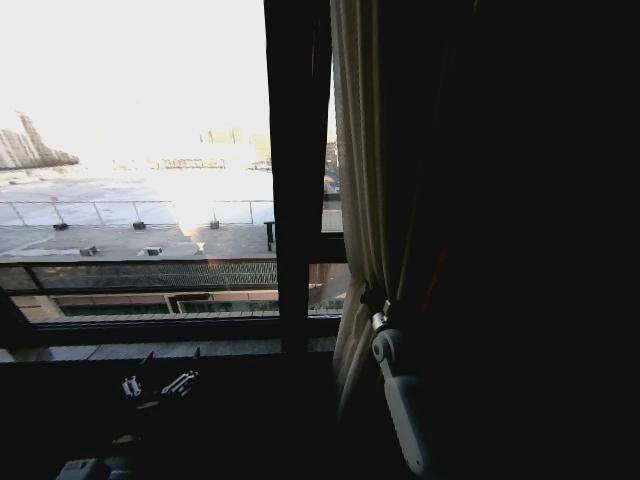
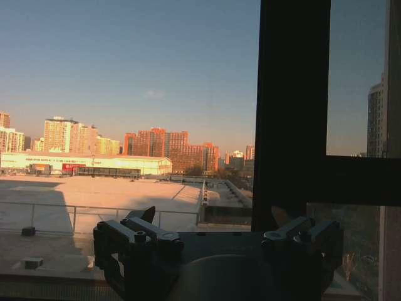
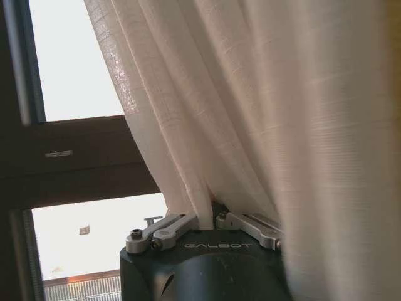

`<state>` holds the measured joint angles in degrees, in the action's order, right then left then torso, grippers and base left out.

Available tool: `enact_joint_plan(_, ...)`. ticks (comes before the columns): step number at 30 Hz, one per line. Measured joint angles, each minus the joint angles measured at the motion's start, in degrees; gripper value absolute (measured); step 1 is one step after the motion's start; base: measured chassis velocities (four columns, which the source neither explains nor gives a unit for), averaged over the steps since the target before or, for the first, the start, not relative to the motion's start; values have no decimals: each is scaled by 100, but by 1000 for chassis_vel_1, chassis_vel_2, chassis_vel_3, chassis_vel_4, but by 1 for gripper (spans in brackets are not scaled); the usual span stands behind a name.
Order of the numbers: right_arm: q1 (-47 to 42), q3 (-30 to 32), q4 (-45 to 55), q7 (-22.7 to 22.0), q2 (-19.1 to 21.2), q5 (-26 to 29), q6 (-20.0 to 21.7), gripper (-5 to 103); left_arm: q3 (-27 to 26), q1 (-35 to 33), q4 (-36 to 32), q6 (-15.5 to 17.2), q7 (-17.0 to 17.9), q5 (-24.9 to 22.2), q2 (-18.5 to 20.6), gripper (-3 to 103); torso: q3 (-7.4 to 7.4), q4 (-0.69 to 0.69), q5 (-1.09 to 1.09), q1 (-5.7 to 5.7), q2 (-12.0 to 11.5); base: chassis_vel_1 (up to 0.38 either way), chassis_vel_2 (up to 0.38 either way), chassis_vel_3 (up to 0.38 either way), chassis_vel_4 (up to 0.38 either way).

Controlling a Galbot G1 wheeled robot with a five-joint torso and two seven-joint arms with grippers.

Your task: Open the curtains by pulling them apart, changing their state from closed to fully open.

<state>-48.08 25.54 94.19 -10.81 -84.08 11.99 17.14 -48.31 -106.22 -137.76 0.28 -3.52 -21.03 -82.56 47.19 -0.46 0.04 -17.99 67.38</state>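
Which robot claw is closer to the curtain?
The right one. The right claw is pinching the curtain folds. The left claw hangs low before the bare window, away from the curtain.

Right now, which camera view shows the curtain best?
The right wrist view: the pale curtain is close and bright, its folds pinched in the right tool. The head view shows a dim strip of it beside the dark frame. The left wrist view looks through bare glass.
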Motion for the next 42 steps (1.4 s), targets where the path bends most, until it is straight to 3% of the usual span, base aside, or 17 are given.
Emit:
enact_joint_plan(8, 45, 156, -66, -354, 6, 11, -6, 0, 23, 9, 15, -4, -10, 10, 6, 100, 0, 0, 0, 0, 0, -74, -95, 101, 83)
enact_joint_plan(10, 73, 221, -82, -585, -9, 22, -5, 0, 28, 17, 27, -5, -5, 11, 8, 100, 0, 4, -9, -1, 0, 0, 0, 0, 0)
enact_joint_plan(20, 254, 522, -281, -1455, 53, 18, 1, 0, 27, -20, 48, -78, -8, 9, -19, 100, 0, 2, 0, 0, 0, 21, 27, -22, -21)
enact_joint_plan(29, 307, 673, -346, -1505, 216, 30, 20, 0, 19, -26, 109, -126, -11, -5, -17, 100, 0, 2, -3, 0, 0, 0, 0, 0, 0)
enact_joint_plan(34, -1, 478, 135, -1141, 359, 139, 361, -1, 22, 5, 113, -140, -16, -19, -12, 100, 0, 0, -1, 0, 0, 0, 0, 0, 0)
enact_joint_plan(35, -122, 365, 307, -1057, 398, 204, 424, 4, 22, 15, 101, -136, -16, -25, -12, 100, 0, 0, -1, 0, 0, 0, 0, 0, 0)
enact_joint_plan(37, -225, 276, 451, -992, 427, 243, 459, 4, 21, 23, 95, -130, -16, -28, -12, 100, 0, 0, -1, 0, 0, 0, 0, 0, 0)
enact_joint_plan(40, -762, -154, 1097, -706, 543, 292, 531, 20, 37, 74, 91, -74, -9, -32, -11, 100, 0, 2, -3, 0, 0, 0, 0, 0, 0)
enact_joint_plan(42, -875, -237, 1215, -662, 561, 292, 540, 20, 42, 84, 91, -56, -4, -32, -7, 100, 0, 2, -3, 0, 0, 0, 0, 0, 0)
